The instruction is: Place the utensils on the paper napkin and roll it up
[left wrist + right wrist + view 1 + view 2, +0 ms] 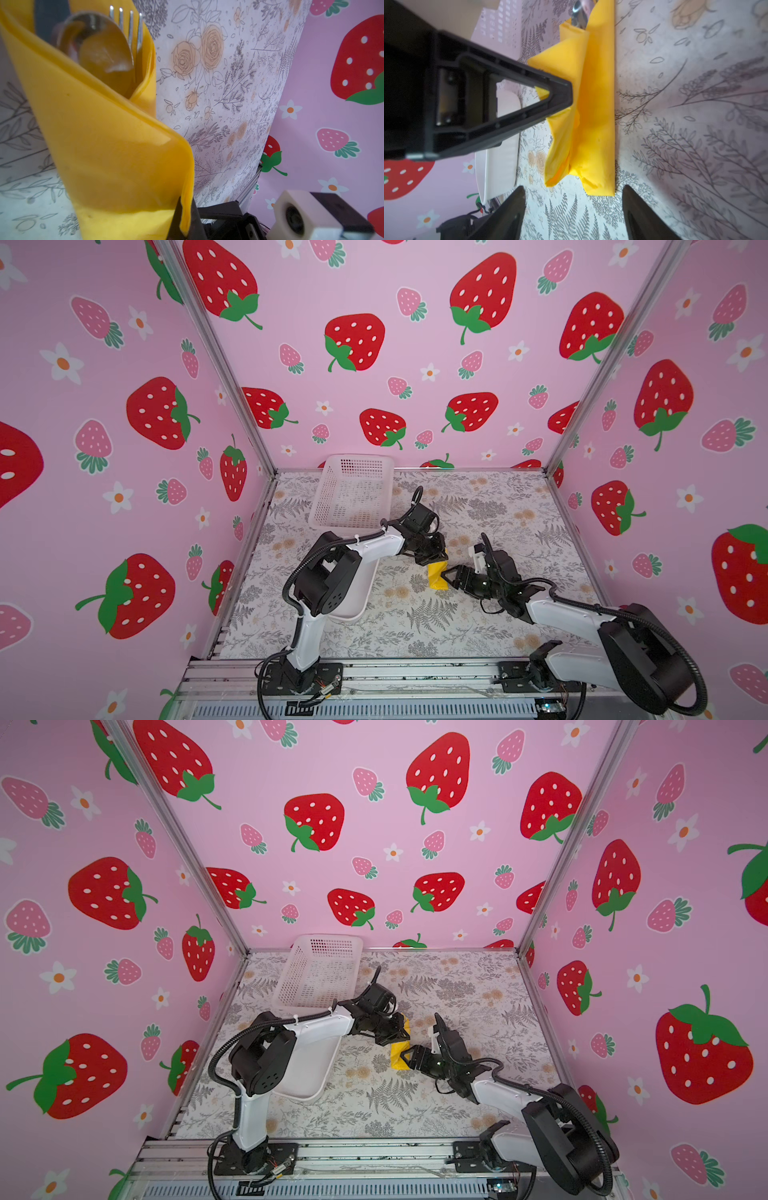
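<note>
**Napkin wrapped round the cutlery, left pinching, right let go**

Your paper napkin point(437, 576) point(598, 114) lies folded into a long bundle on the floral table point(478, 506), around the middle, just right of the white tray point(358, 593) and nearer than the mesh basket point(353, 489). The utensils point(99, 47) sit inside it. In the left wrist view the spoon bowl, the fork tines point(128, 25) and a dark knife blade point(49, 18) poke out at the end away from your right gripper point(573, 187). Your left gripper point(184, 224) is clenched on a loose edge of the napkin. Your right gripper is released, its jaws spread wide at the bundle's other end, neither finger touching the paper.
</note>
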